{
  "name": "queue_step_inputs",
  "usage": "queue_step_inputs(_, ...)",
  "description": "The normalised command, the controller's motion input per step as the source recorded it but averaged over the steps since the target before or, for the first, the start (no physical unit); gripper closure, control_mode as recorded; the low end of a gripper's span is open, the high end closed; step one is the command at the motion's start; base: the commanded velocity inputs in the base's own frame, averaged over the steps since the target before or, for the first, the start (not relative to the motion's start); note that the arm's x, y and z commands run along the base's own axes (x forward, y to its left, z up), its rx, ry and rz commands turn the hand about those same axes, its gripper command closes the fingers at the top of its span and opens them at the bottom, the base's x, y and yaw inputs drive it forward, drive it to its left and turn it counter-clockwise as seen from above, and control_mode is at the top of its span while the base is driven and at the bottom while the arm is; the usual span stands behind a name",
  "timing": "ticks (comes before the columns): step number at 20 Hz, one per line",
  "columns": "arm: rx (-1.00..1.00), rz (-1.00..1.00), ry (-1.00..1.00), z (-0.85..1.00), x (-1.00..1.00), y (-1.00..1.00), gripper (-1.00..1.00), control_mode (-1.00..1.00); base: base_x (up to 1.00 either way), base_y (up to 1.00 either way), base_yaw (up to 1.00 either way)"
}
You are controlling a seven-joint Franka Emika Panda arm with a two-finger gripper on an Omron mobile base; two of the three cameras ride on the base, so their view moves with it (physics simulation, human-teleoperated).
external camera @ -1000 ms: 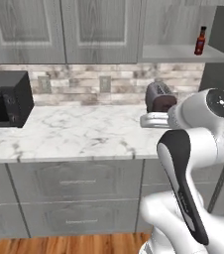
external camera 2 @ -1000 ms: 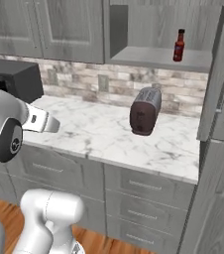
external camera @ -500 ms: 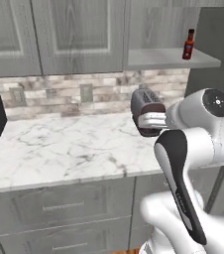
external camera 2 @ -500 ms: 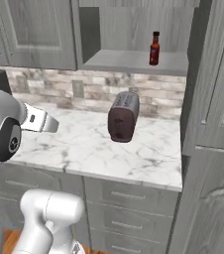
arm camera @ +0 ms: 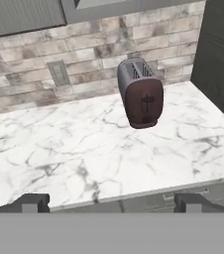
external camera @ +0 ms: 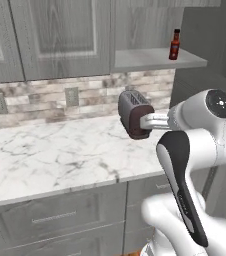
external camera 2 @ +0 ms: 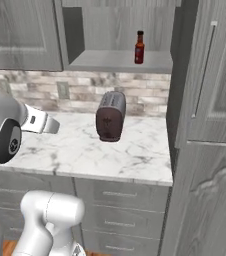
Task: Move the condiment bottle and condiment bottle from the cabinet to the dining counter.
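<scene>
From left to right along the wall I had shut cabinet doors (external camera: 60,35) up high, a brick backsplash with an outlet (arm camera: 58,73) below them, and the marble counter (arm camera: 59,149) running out in front of me. Further right stood a dark toaster (arm camera: 142,99) on that counter, upright and well back from the front edge. Above and to the right of it was the open cabinet shelf (external camera 2: 120,61), and on it one condiment bottle (external camera 2: 139,47), red with a dark cap, standing upright toward the shelf's right end. I could see no second bottle from where I was. Right of the shelf rose a tall cabinet (external camera 2: 210,100).

My gripper (arm camera: 112,201) was spread wide and held nothing; its fingertips (arm camera: 32,201) hung over the counter's front edge, low and far from the shelf.

I judged this to be the approach, with no bottle yet fetched. The next move called for lifting my hand up and to the right, past the toaster, levelling it with the shelf, and bringing the open fingers around the bottle's body without knocking it over.
</scene>
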Motion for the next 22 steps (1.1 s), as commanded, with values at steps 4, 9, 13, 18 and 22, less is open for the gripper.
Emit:
queue_step_inputs(4,0.00,0.00,0.00,0.00,0.00,0.00,-1.00,1.00,0.49,-0.23,0.00)
queue_step_inputs(9,0.00,0.00,0.00,0.00,0.00,0.00,-1.00,1.00,0.61,-0.21,0.02)
queue_step_inputs(13,0.00,0.00,0.00,0.00,0.00,0.00,-1.00,1.00,0.43,-0.34,0.00)
queue_step_inputs(18,0.00,0.00,0.00,0.00,0.00,0.00,-1.00,1.00,0.36,-0.40,0.00)
queue_step_inputs(22,0.00,0.00,0.00,0.00,0.00,0.00,-1.00,1.00,0.44,-0.13,0.00)
